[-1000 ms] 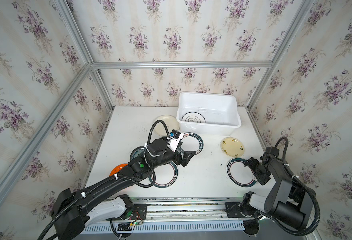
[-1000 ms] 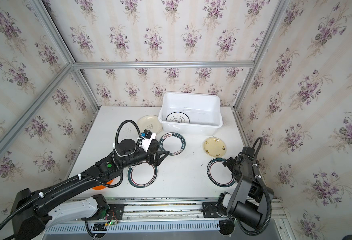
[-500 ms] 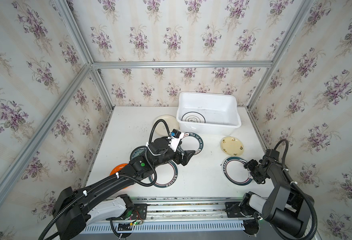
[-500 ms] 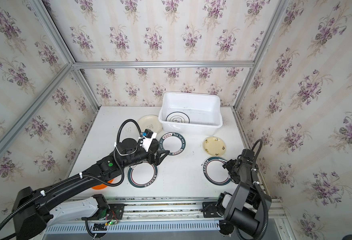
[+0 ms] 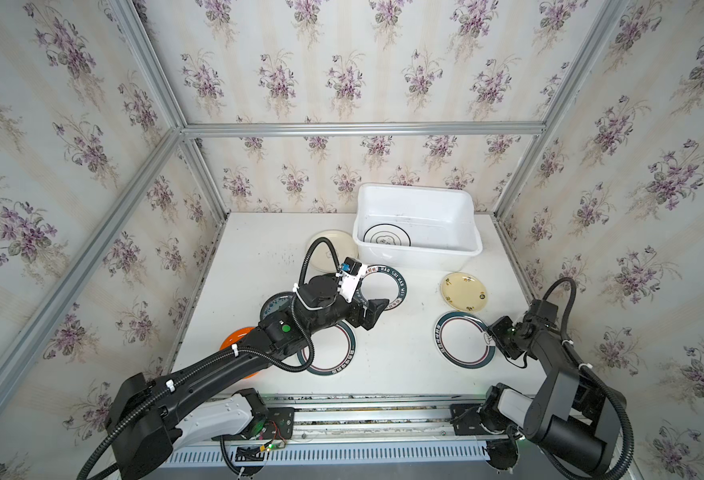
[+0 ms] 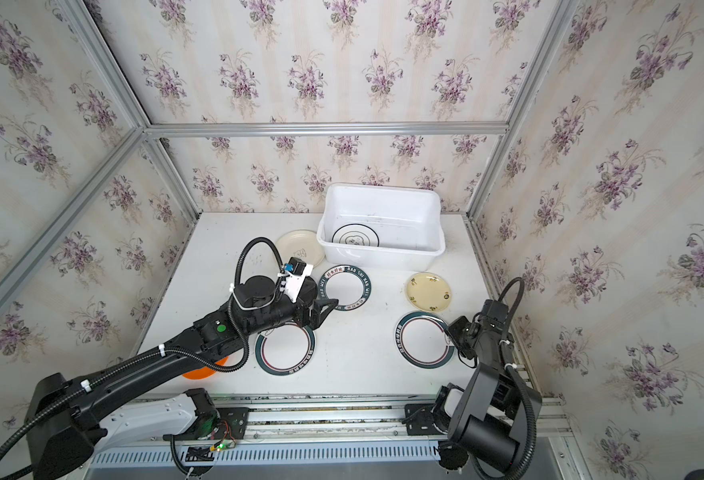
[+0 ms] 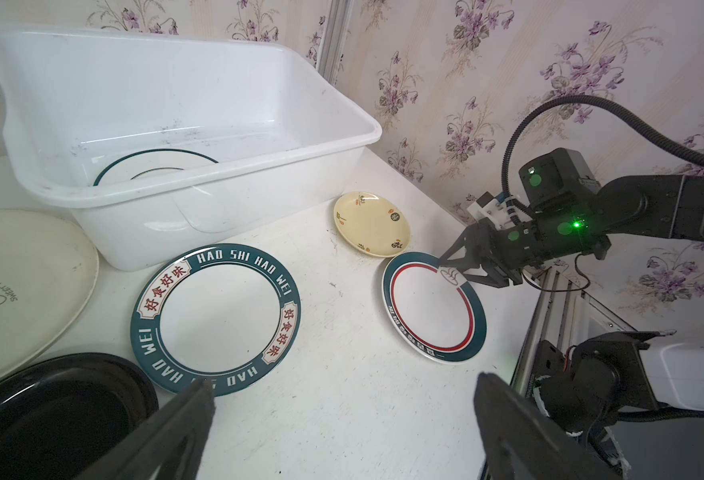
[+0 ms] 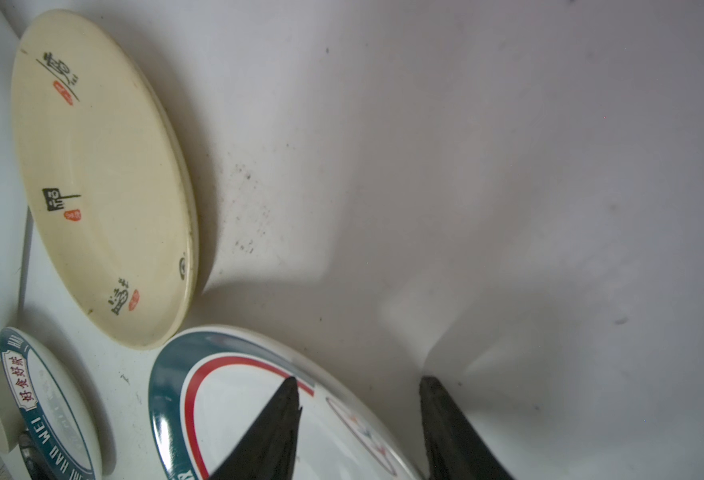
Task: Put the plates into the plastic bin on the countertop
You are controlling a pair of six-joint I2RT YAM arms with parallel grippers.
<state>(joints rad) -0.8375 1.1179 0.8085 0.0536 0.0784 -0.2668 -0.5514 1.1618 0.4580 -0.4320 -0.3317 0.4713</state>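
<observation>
Right gripper [image 8: 358, 380], jaws apart, straddles the rim of the round teal-rimmed white plate [image 5: 462, 338] near the right edge of the white countertop [image 5: 404, 365]; left gripper [image 7: 344, 382] gapes, empty. One ringed plate [image 5: 386, 240] lies in the white plastic bin [image 5: 425, 259]; all others lie outside.

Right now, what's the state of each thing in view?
Deep white plastic bin: holds one black-ringed white plate.
Left gripper: open, holding nothing.
Right gripper: jaws apart, straddling a plate rim.
Teal-and-red-ringed white plate: on white countertop, rim between right jaws.
Teal-rimmed lettered plate: on countertop, not held.
Small pale yellow plate: on countertop, not held.
Large cream plate: beside bin, not held.
</observation>
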